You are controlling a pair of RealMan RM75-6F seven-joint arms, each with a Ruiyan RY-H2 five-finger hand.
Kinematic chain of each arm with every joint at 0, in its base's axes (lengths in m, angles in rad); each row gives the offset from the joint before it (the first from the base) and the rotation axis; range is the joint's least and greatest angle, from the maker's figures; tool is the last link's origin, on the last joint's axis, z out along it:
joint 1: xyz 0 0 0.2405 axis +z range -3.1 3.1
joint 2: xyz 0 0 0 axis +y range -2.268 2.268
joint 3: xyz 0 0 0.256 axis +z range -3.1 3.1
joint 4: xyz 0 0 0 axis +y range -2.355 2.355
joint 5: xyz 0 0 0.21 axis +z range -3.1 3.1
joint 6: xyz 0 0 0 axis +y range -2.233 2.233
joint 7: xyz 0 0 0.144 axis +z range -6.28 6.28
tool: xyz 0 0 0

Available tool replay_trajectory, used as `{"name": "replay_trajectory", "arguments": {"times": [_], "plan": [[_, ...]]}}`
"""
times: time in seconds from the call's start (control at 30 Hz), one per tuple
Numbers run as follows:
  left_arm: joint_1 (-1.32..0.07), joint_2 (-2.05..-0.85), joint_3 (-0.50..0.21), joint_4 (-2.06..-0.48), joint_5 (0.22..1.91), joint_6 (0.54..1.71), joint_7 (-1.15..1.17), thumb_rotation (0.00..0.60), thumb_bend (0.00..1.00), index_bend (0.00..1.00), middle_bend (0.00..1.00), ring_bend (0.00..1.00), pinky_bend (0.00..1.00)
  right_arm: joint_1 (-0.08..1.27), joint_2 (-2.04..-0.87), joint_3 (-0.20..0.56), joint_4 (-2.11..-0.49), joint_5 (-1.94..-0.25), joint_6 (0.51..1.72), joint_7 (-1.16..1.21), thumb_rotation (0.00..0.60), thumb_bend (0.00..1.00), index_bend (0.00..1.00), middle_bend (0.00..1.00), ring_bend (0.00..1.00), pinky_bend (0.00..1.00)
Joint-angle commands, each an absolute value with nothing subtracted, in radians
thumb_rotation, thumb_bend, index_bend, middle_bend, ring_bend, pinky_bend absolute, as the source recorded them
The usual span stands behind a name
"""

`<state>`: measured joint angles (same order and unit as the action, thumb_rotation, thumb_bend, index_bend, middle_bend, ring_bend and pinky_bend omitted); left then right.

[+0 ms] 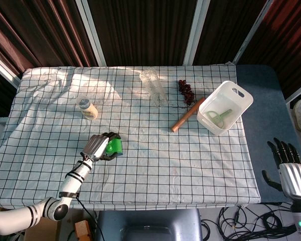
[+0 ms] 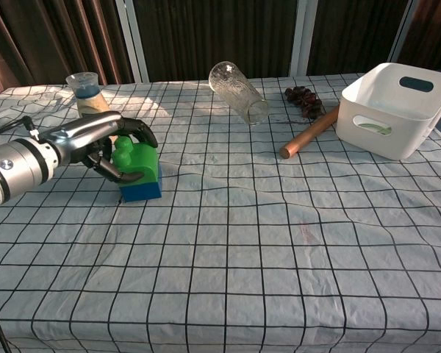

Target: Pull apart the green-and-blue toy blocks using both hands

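Note:
The green-and-blue toy block [image 2: 142,173] sits on the checked cloth at the left, green part on top of the blue base, and leans slightly. My left hand [image 2: 95,141] grips it, fingers curled over the green top and thumb against its near side. From the head view, the left hand [image 1: 95,145] covers the block's [image 1: 116,146] left side. My right hand [image 1: 290,171] hangs off the table at the lower right, fingers spread and holding nothing. It does not show in the chest view.
A small jar [image 2: 87,93] stands behind the left hand. A clear glass [image 2: 239,91] lies on its side at the back, with grapes [image 2: 303,98] and a wooden rod [image 2: 310,132] to its right. A white basket [image 2: 394,87] stands at the far right.

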<state>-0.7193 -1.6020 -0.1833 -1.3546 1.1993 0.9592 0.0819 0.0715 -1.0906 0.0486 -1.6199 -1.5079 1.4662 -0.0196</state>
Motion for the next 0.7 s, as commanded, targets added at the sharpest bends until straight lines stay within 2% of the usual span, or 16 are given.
{"name": "replay_trajectory", "arguments": {"times": [0.03, 0.13, 0.3, 0.5, 0.6, 0.7], "plan": [[-0.652, -1.609, -0.197, -1.403, 1.261, 1.128, 0.05, 0.6, 0.62, 0.66, 0.66, 0.63, 0.76, 0.076, -1.091, 0.045, -1.61, -1.532, 1.47, 0.011, 0.6, 0.28, 0.0, 0.0, 0.0, 0.0], [-0.594, -1.584, -0.19, -1.472, 1.323, 1.224, -0.078, 0.6, 0.67, 0.67, 0.68, 0.65, 0.79, 0.092, -1.096, 0.041, -1.59, -1.577, 1.471, 0.085, 0.6, 0.28, 0.0, 0.0, 0.0, 0.0], [-0.537, -1.511, -0.144, -1.585, 1.423, 1.267, -0.316, 0.6, 0.68, 0.67, 0.68, 0.65, 0.8, 0.185, -1.102, 0.03, -1.556, -1.689, 1.407, 0.275, 0.6, 0.28, 0.0, 0.0, 0.0, 0.0], [-0.534, -1.478, -0.112, -1.623, 1.515, 1.269, -0.491, 0.6, 0.68, 0.67, 0.69, 0.65, 0.79, 0.384, -1.057, 0.05, -1.619, -1.753, 1.209, 0.504, 0.6, 0.27, 0.0, 0.0, 0.0, 0.0], [-0.546, -1.487, -0.122, -1.607, 1.519, 1.259, -0.494, 0.6, 0.68, 0.67, 0.69, 0.65, 0.79, 0.472, -1.077, 0.096, -1.661, -1.734, 1.114, 0.409, 0.6, 0.26, 0.0, 0.0, 0.0, 0.0], [-0.554, -1.499, -0.13, -1.6, 1.52, 1.254, -0.493, 0.6, 0.68, 0.67, 0.69, 0.65, 0.79, 0.553, -1.085, 0.135, -1.753, -1.673, 1.008, 0.417, 0.6, 0.24, 0.0, 0.0, 0.0, 0.0]]}}
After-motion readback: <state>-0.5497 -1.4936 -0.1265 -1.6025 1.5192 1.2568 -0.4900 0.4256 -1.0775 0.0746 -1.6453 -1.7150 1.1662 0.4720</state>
